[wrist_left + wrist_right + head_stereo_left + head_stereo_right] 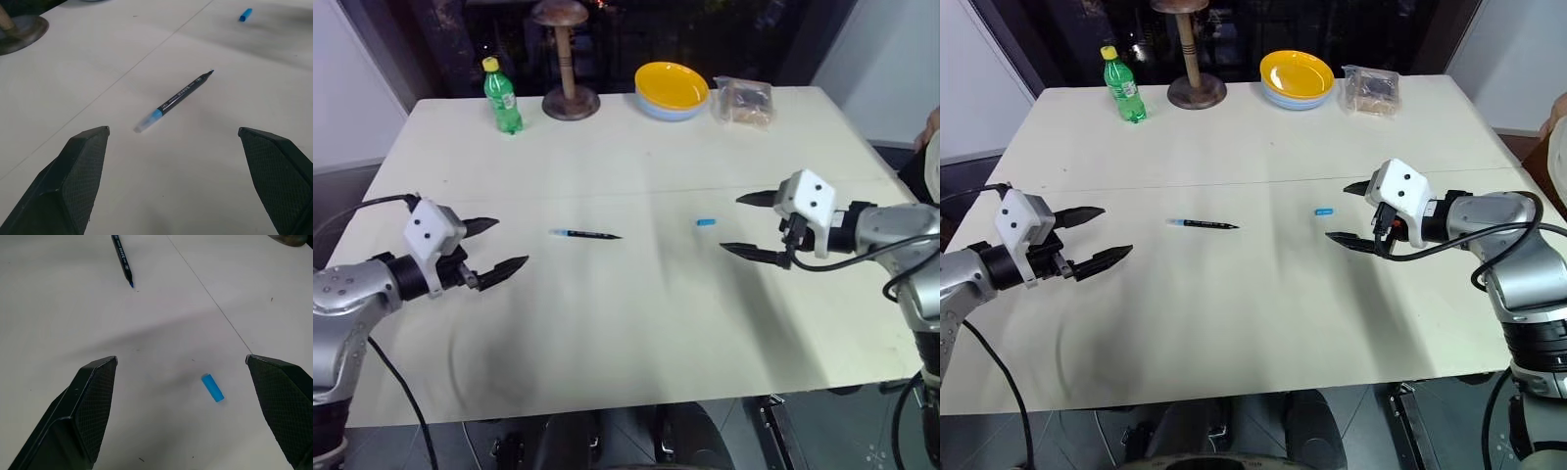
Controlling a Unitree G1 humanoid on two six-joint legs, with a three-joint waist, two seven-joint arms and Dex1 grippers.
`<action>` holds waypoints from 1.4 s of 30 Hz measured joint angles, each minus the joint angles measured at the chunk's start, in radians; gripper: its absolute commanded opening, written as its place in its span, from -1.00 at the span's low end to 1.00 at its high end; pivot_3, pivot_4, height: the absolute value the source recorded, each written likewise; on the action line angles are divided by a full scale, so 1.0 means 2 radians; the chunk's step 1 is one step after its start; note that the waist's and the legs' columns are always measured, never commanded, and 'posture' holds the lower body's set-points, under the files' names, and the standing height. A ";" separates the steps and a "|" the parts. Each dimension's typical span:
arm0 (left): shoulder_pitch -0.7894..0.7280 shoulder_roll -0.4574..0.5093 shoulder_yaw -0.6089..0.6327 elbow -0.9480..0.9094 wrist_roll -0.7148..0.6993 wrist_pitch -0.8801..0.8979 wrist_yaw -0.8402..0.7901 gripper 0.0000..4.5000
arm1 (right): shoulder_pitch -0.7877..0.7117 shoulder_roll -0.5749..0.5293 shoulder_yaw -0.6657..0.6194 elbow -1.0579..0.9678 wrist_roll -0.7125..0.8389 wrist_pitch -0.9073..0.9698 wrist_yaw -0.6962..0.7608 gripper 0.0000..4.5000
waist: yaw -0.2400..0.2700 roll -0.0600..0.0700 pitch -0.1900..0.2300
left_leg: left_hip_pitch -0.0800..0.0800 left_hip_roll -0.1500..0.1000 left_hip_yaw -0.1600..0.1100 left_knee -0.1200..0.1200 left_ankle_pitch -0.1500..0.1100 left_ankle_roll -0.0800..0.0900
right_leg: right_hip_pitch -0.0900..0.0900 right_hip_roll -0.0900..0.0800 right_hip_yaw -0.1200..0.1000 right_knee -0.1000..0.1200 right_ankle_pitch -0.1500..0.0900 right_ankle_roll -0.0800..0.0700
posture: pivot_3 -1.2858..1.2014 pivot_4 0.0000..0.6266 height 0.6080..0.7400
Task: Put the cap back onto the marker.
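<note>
Table (607,392); marker (585,234), cap (706,222) apart

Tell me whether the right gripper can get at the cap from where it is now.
Probably yes. The right gripper is open and pointed toward the cap, which lies alone on the bare table just ahead of it. Nothing stands between them; the marker lies well off toward the left gripper.

free: bare surface (636,313) around marker (585,234) and cap (706,222), each lying alone | obstacles: bottle (502,96), wooden stand (570,59), bowls (672,90), bag (744,101) at far edge only
</note>
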 measured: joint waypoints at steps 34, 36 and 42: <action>-0.384 -0.125 -0.216 0.587 0.164 -0.299 -0.212 0.97 | 0.167 0.116 -0.025 -0.180 0.043 0.104 -0.149 0.94 | 0.006 -0.001 0.000 | -0.001 0.000 0.003 0.002 -0.001 0.002 | 0.000 0.003 -0.002 0.000 0.002 0.004 | 0.03 -0.52 1.00; -0.411 -0.141 -0.227 0.640 0.182 -0.319 -0.226 0.97 | 0.188 0.129 -0.035 -0.211 0.057 0.126 -0.173 0.94 | 0.006 -0.001 0.000 | -0.001 0.000 0.002 0.002 -0.001 0.002 | 0.000 0.004 -0.002 0.000 0.002 0.005 | 0.03 -0.52 1.00; -0.457 -0.171 -0.251 0.743 0.233 -0.363 -0.245 0.97 | 0.217 0.141 -0.055 -0.270 0.076 0.166 -0.222 0.94 | 0.005 -0.001 0.000 | -0.001 0.000 0.002 0.002 -0.001 0.002 | 0.000 0.004 -0.002 0.000 0.002 0.005 | 0.03 -0.52 1.00</action>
